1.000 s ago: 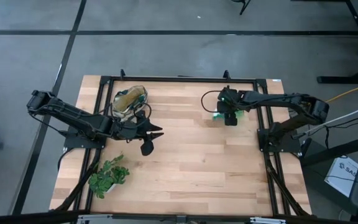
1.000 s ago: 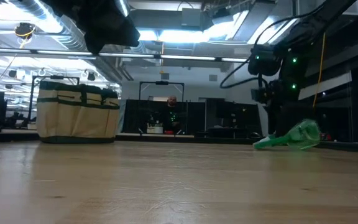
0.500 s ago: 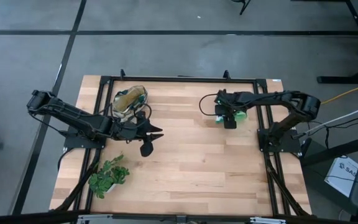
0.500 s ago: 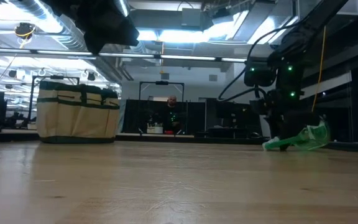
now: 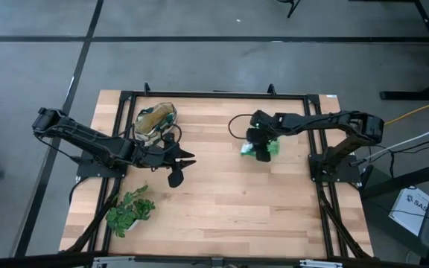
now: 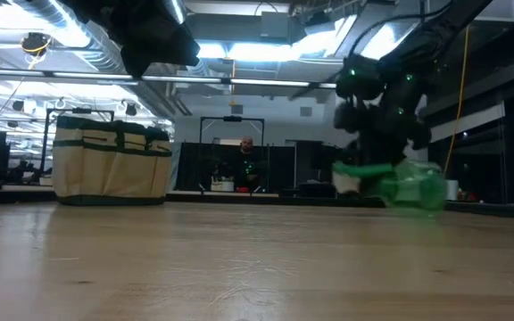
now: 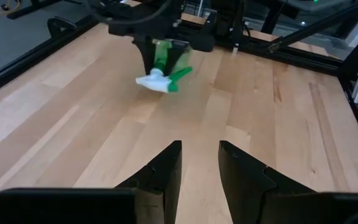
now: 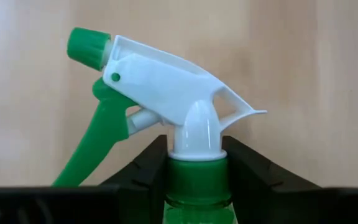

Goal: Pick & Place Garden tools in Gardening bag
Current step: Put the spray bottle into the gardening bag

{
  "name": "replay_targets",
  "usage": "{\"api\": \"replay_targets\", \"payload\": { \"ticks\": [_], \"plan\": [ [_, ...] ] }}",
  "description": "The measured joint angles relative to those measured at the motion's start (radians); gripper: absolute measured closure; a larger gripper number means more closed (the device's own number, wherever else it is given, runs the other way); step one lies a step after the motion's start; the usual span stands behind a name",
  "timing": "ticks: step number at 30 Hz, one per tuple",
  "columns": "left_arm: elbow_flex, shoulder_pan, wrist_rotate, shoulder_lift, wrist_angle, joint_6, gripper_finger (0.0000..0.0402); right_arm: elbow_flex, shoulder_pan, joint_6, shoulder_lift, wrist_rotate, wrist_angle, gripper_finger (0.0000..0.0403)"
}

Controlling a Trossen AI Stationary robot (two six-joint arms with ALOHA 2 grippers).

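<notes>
My right gripper is shut on the green spray bottle right of the table's middle, toward the far side. The bottle has a white spray head with a green trigger and also shows in the low view and the left wrist view. The gardening bag, dark green and cream, stands upright on its base at the far left. My left gripper is open and empty near the bag, above the table. The other garden tools do not show on the table. My right gripper pinches the bottle's green neck collar between its two fingers, just below the white spray head. The fingers come from above, pointing down. The bottle lies about level below the gripper, its head toward the table's left, clear of the table in the low view.
A leafy green plant sits at the near left corner. A black frame rail runs around the wooden table top. Bare wood lies across the middle and near right.
My right gripper has moved toward the table's left and a little toward the near edge with the spray bottle. The bottle lay tilted with its spray-head end on the table; now it is lifted clear and about level.
</notes>
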Motion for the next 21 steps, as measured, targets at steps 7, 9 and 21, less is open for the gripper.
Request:
{"api": "replay_targets", "payload": {
  "ticks": [7, 9, 21],
  "plan": [
    [0.000, 0.000, 0.002, 0.000, -0.003, -0.005, 0.0302, 0.000, 0.112, 0.038, 0.000, -0.150, 0.288, 0.0274],
    [0.000, 0.000, 0.002, 0.000, -0.006, -0.007, 0.0302, 0.000, 0.143, 0.061, 0.000, -0.174, 0.355, 0.0274],
    [0.000, 0.000, 0.069, 0.026, 0.056, 0.087, 0.0302, 0.001, 0.342, 0.236, 0.000, 0.186, 0.780, 0.0274]
  ]
}}
